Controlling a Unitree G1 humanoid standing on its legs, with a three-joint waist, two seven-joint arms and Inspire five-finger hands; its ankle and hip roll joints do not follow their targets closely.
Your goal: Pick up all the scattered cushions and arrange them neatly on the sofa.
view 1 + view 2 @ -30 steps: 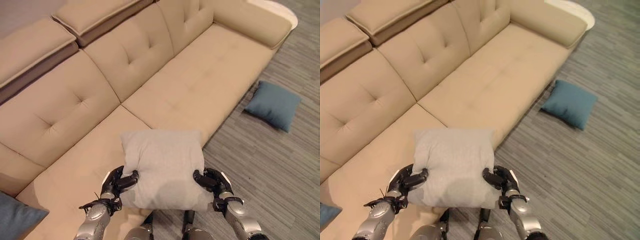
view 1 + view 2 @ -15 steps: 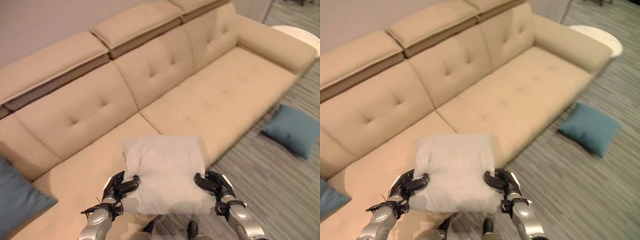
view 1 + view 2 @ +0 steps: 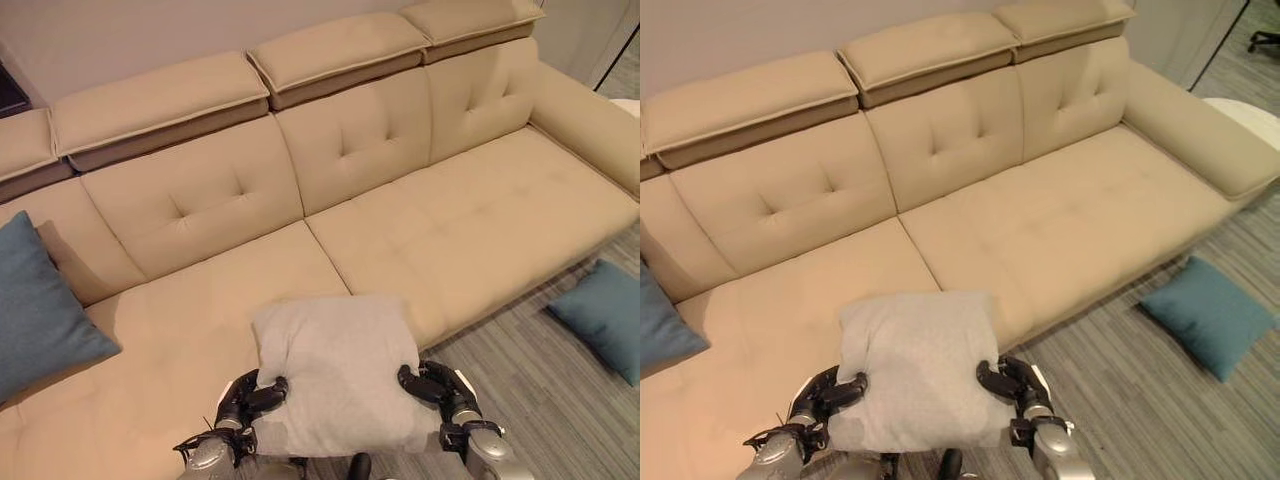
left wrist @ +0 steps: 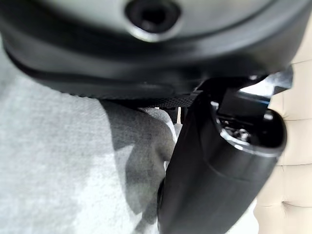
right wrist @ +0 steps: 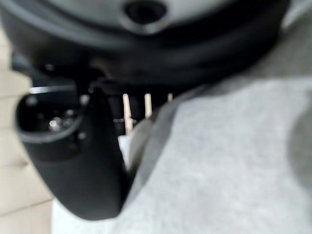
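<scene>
I hold a light grey cushion [image 3: 335, 370] flat in front of me, above the front edge of the beige sofa [image 3: 420, 230]. My left hand [image 3: 248, 397] is shut on its left edge and my right hand [image 3: 437, 386] is shut on its right edge. The wrist views show the grey cloth [image 4: 58, 170] pinched under each thumb [image 5: 73, 151]. A blue cushion [image 3: 40, 305] leans upright at the sofa's left end. Another blue cushion [image 3: 605, 315] lies on the floor to the right of the sofa's front.
The sofa's wide seat [image 3: 820, 300] stretches to the right armrest [image 3: 1200, 130], with tufted backs and raised headrests [image 3: 330, 50] behind. Grey striped carpet [image 3: 1120, 400] covers the floor at lower right. A pale round object [image 3: 1240, 115] sits past the armrest.
The camera has tilted up and swung left, bringing the whole sofa back and the left blue cushion into view. Both hands keep their hold on the grey cushion, now lower in view.
</scene>
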